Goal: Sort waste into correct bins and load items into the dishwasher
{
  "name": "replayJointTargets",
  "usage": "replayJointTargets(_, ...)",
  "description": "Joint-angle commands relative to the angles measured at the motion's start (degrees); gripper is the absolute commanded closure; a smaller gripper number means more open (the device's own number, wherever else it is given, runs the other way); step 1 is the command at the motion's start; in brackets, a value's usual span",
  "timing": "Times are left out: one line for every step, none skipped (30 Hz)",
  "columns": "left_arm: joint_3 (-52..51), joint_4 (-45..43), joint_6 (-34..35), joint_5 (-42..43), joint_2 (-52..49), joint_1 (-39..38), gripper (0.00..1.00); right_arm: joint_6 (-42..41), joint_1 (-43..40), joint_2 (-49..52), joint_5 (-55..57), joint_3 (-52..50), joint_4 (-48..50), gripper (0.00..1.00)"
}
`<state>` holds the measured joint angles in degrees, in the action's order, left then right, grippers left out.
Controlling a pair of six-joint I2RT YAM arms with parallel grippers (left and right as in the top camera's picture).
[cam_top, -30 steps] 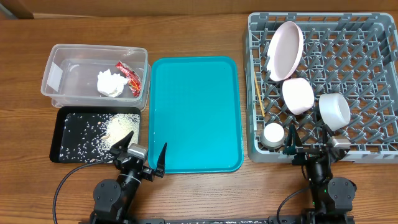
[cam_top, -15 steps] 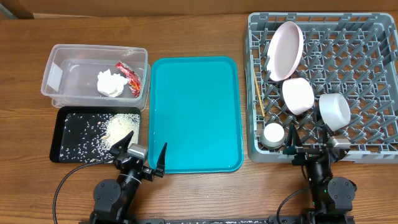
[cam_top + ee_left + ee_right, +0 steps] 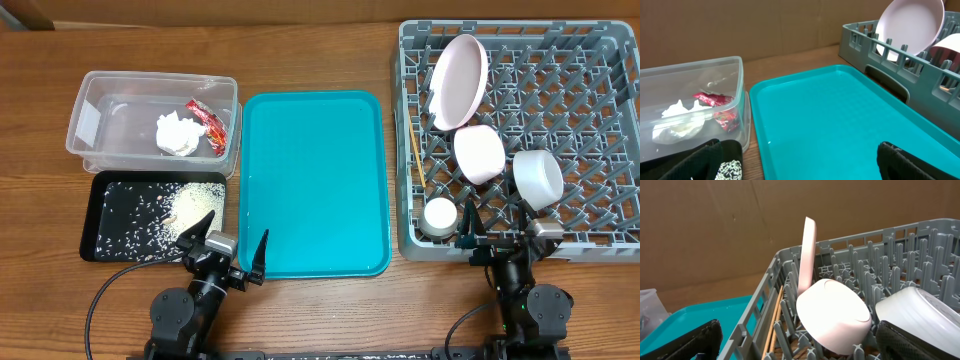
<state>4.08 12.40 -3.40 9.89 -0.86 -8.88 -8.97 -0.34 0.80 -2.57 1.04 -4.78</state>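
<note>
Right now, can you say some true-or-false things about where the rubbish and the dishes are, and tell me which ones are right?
1. The crumpled white paper napkin lies inside the clear plastic rectangular tub. True.
2. The loose white rice grains are scattered on the big teal tray. False: they lie in the shallow black rectangular tray.
3. The thin wooden chopsticks lie in the large square grey plastic dish rack. True.
4. The left pincer is squeezing the small red-and-clear crinkled wrapper. False: that pincer is open and holds nothing, and the wrapper sits in the clear tub beside the napkin.
</note>
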Motion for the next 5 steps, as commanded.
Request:
replayJointTargets(-0.2, 0.0, -0.5, 0.6, 0.5, 0.3, 0.00, 0.0, -0.2, -0.6, -0.1, -0.6, 0.2, 0.00)
replayJointTargets(-0.2, 0.0, -0.5, 0.6, 0.5, 0.3, 0.00, 0.0, -0.2, -0.6, -0.1, -0.6, 0.2, 0.00)
replayJointTargets(-0.2, 0.0, -0.5, 0.6, 0.5, 0.3, 0.00, 0.0, -0.2, -0.6, -0.1, -0.6, 0.2, 0.00)
replayJointTargets(-0.2, 0.0, -0.5, 0.6, 0.5, 0.3, 0.00, 0.0, -0.2, -0.6, -0.1, -0.6, 0.2, 0.00)
replayJointTargets(-0.2, 0.0, -0.5, 0.6, 0.5, 0.3, 0.00, 0.0, -0.2, -0.6, -0.1, -0.6, 0.2, 0.00)
